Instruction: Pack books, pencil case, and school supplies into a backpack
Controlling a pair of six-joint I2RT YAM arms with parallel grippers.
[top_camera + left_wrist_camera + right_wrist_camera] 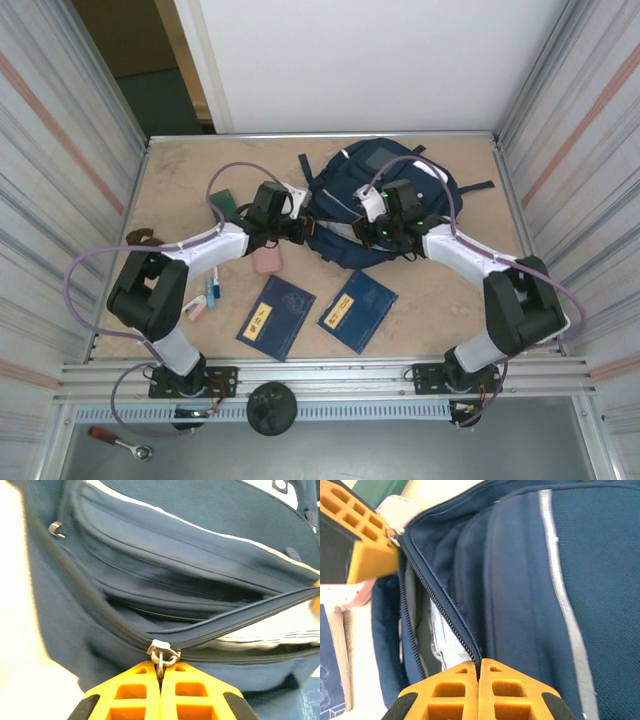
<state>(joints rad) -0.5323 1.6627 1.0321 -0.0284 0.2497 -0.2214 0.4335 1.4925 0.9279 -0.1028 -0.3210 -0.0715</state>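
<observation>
The backpack sits right at both your grippers, partly unzipped: your left gripper is pinched tight on the zipper pull, your right gripper clamps the fabric at the zipper's edge, so next, I judge, draw the pull away from the right one.

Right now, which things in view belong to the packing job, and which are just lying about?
Job:
backpack, zip pull, left book, right book, pencil case, pens, eraser; left tool shut on the zip pull, right tool shut on the backpack.

Lying about:
green item, brown piece, black knob, wrench.
</observation>
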